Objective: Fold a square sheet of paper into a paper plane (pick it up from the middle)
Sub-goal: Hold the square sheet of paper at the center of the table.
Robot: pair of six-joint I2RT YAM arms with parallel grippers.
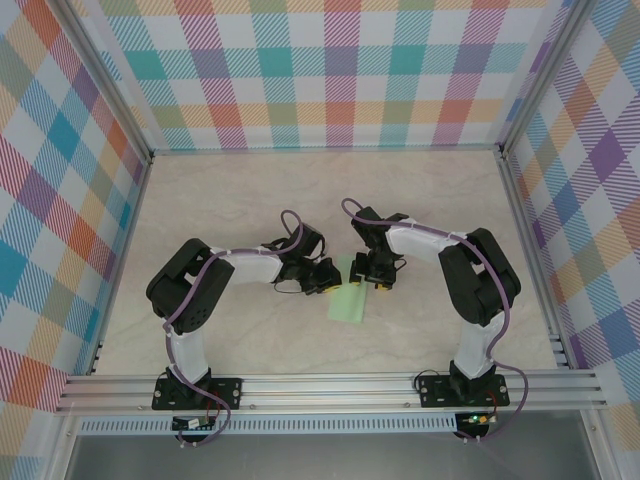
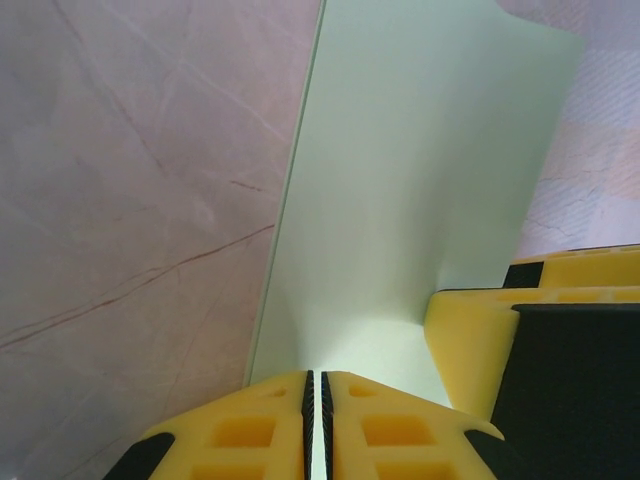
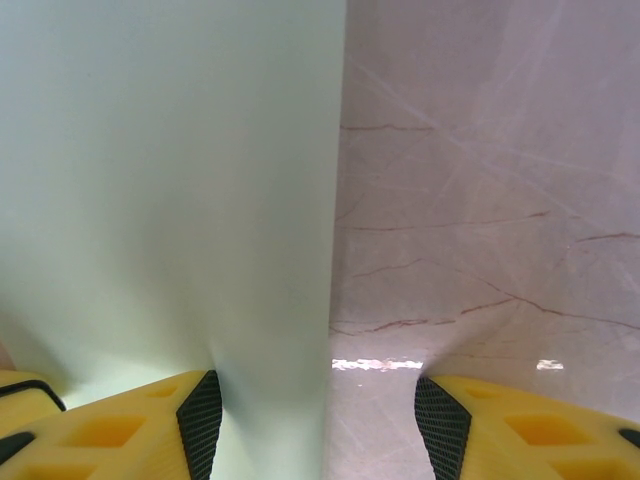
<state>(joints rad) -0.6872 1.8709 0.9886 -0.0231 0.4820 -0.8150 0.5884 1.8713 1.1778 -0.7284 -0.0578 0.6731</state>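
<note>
The square sheet of paper (image 1: 350,303) is pale mint green and sits mid-table between my two grippers. My left gripper (image 1: 328,275) is nearly shut over its left side. In the left wrist view the sheet (image 2: 420,200) runs up and away from the nearly closed yellow pads, with none of it pinched in my left gripper (image 2: 316,385). My right gripper (image 1: 372,275) faces it from the right and stands open. In the right wrist view the sheet (image 3: 170,200) covers the left half, and its straight edge falls inside my right gripper (image 3: 318,410), by the left pad.
The table (image 1: 250,200) has a pale marble look with thin reddish veins. Aluminium rails (image 1: 330,385) edge it at the front and sides, with plaid walls (image 1: 330,70) behind. One yellow finger of the right gripper (image 2: 465,340) sits close beside the left jaws.
</note>
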